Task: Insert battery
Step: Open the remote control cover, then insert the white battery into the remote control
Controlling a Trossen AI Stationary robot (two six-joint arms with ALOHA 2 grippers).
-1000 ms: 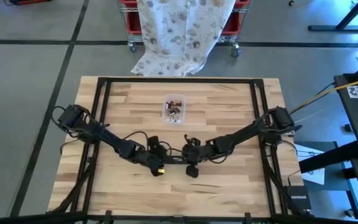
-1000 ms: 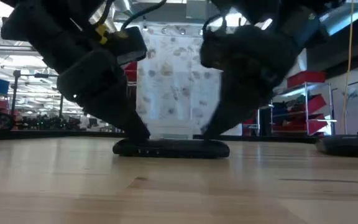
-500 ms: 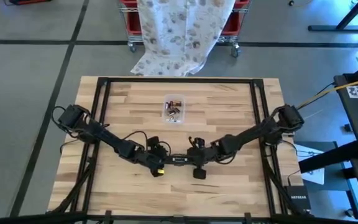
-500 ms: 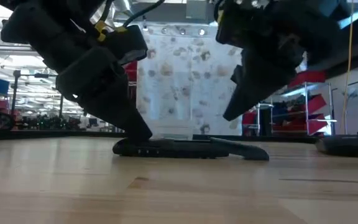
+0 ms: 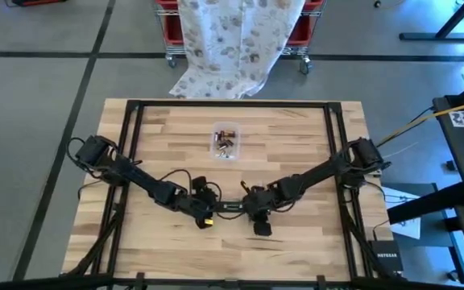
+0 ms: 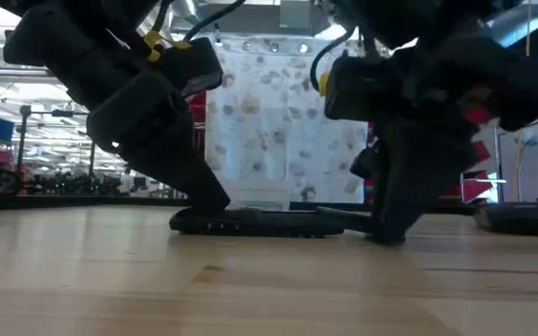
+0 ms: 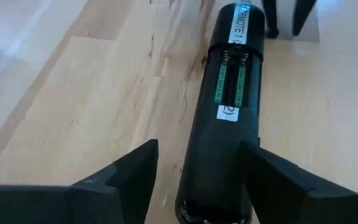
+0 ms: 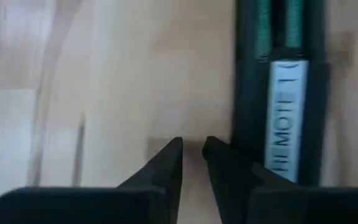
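Behind the wooden desk hangs a patterned cloth, with red bins and shelving farther back in the room. At the desk's near middle lies a black remote control, back side up, its battery bay open and showing green contacts but no batteries. The left gripper straddles one end of the remote, its fingers spread around the body, though whether they actually press on it cannot be told. The change is on the right: a second ago the right gripper stood at the remote's other end; half a second ago it had lifted and the battery cover was drawn out sideways; now the gripper has come down just beside the remote, fingers narrowed to a thin gap and holding nothing, while the cover is still on the remote's end, only partly slid off. So the cover must still come off, and what remains after that is likely fetching a battery from the small clear container of batteries well apart toward the desk's far side.
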